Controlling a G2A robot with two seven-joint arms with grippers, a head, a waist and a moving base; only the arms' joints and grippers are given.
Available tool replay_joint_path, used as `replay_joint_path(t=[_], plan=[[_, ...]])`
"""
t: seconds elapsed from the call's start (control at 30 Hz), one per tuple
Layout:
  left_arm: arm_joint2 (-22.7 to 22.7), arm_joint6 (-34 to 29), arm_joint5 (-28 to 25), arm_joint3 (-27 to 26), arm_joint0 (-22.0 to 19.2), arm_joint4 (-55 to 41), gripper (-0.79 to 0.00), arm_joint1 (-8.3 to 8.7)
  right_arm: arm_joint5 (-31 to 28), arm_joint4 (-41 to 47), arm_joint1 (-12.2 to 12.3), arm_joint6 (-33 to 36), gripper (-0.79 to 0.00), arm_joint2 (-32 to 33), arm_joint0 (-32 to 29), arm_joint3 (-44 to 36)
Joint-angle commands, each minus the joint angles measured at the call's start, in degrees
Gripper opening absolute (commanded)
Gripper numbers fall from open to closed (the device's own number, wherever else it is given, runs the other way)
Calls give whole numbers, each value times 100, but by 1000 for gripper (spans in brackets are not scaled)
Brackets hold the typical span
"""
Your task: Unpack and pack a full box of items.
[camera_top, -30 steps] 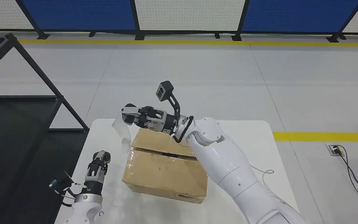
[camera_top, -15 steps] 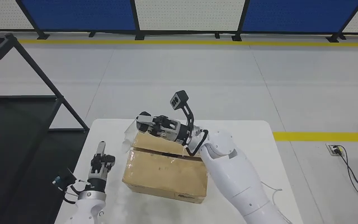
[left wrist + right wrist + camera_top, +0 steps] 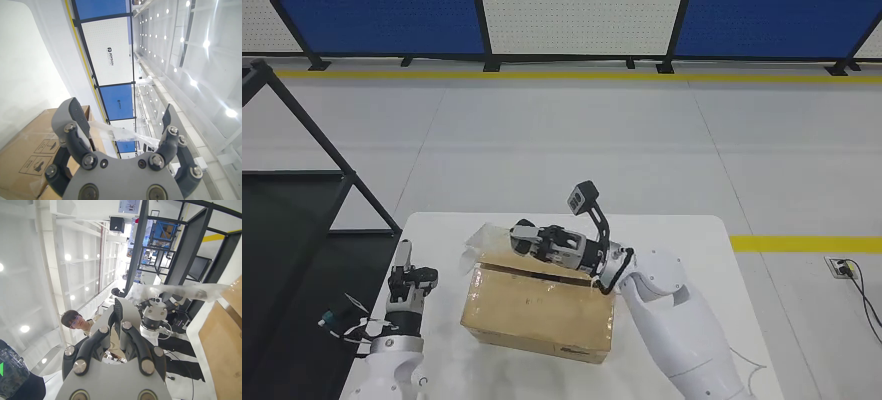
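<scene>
Box: We saw the brown cardboard box (image 3: pixel 537 310) resting on the white bench (image 3: pixel 682 250). Its top flaps were closed, and black handling symbols were printed on the side facing the left arm.
Tape: A clear plastic tape strip (image 3: pixel 189 288) rose off the box's far left corner. It ran through the air towards the right tool, crumpled and whitish at its free end.
Right tool: The right tool (image 3: pixel 514 232) hung just above that far left corner of the box, clenched, with its ribbed pads pressed together. The strip's free end met its fingertips, so we took it to be grasping the strip, though the pinch itself was hard to make out.
Left tool: The left tool (image 3: pixel 121 108) was released, its two dark-padded fingers spread wide. It stood over the left side of the bench, near the box's left face but apart from it, and pointed upward and away from the robot.
Spacing: We saw the left tool apart from the strip and from the right tool.
</scene>
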Motion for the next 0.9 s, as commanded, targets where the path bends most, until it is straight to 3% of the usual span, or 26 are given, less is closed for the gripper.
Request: replay_joint_path(t=[0.0, 0.87], plan=[[1, 0, 0, 2, 1, 2, 0, 0, 206, -157, 47, 61, -785, 46, -63, -108], [1, 0, 0, 2, 1, 2, 0, 0, 1993, -1138, 529, 275, -785, 664, -805, -1221]])
